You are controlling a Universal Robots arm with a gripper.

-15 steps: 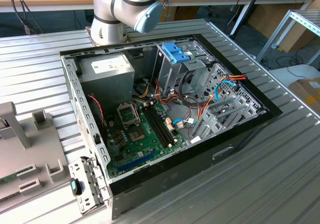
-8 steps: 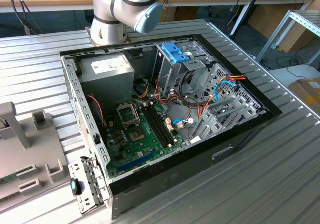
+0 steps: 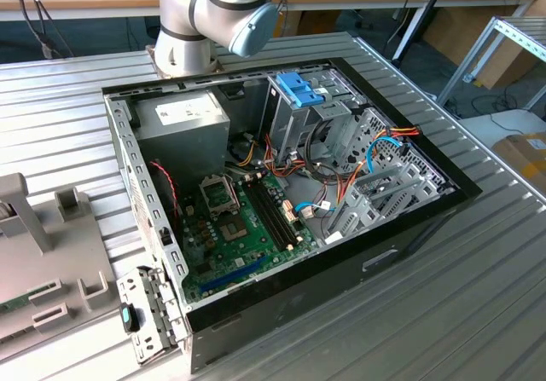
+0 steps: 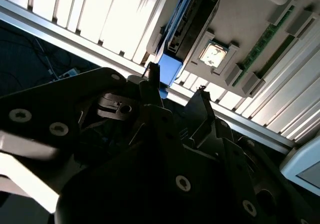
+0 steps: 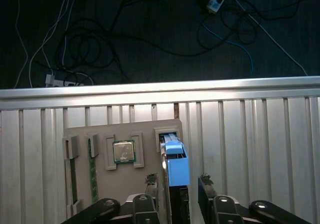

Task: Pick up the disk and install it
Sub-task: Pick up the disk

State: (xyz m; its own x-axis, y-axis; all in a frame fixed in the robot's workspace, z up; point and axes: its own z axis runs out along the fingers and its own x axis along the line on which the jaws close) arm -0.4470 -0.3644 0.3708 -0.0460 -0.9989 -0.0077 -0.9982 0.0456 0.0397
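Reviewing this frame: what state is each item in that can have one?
disk: standing on edge in the grey tray, not lifted
pincer: open, straddling the disk's blue handle
processor: seated in a tray recess
computer case: lying flat, side panel off

— We found soft, even light over the table (image 3: 478, 313) in the exterior view.
— In the second wrist view we saw it glare white, the gripper (image 4: 177, 81) against it in deep shadow.
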